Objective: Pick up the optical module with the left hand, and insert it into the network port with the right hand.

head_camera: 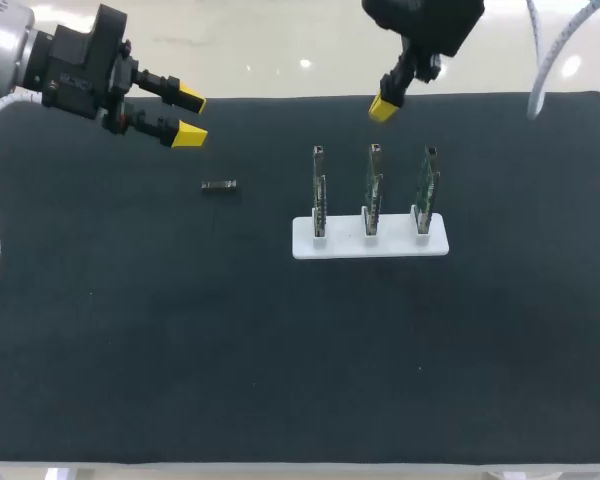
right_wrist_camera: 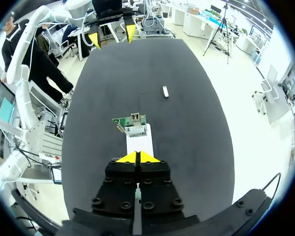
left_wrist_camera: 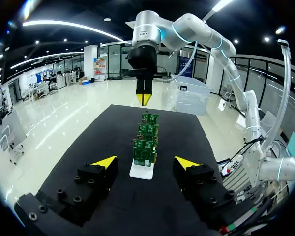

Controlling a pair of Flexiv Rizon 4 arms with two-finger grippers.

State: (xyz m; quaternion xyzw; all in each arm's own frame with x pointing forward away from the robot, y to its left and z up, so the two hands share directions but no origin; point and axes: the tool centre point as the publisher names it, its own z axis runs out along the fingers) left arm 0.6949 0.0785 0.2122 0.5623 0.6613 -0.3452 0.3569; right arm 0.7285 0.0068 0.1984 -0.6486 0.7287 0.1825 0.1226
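The optical module (head_camera: 219, 186) lies flat on the dark worktop (head_camera: 180, 350), untouched, well apart from the white stand (head_camera: 370, 243) and on the left arm's side of it. It is small, low and dark against the mat, so the main risk is a poor pickup: fingers coming down slightly off could push it along the cloth, tip it, or pinch it by one end so that it hangs crooked. The left end effector (head_camera: 188, 117) hovers near the module but off to one side, fingers spread wide and holding nothing. Its own wrist view shows the stand between the tips and not the module, so it seems to need re-aiming before it descends. A skewed grasp would carry into the handover, since the right arm has to take the piece and would inherit any tilt. The right end effector (head_camera: 383, 108) hangs behind the stand with its yellow tips pressed together and empty, so it must open before it can take anything. The three upright circuit boards (head_camera: 374, 190) stand close together in a row; which one bears the port is too small to tell. A misaligned insertion could jam at the opening, knock a neighbouring board, or shove the light-looking stand across the mat.
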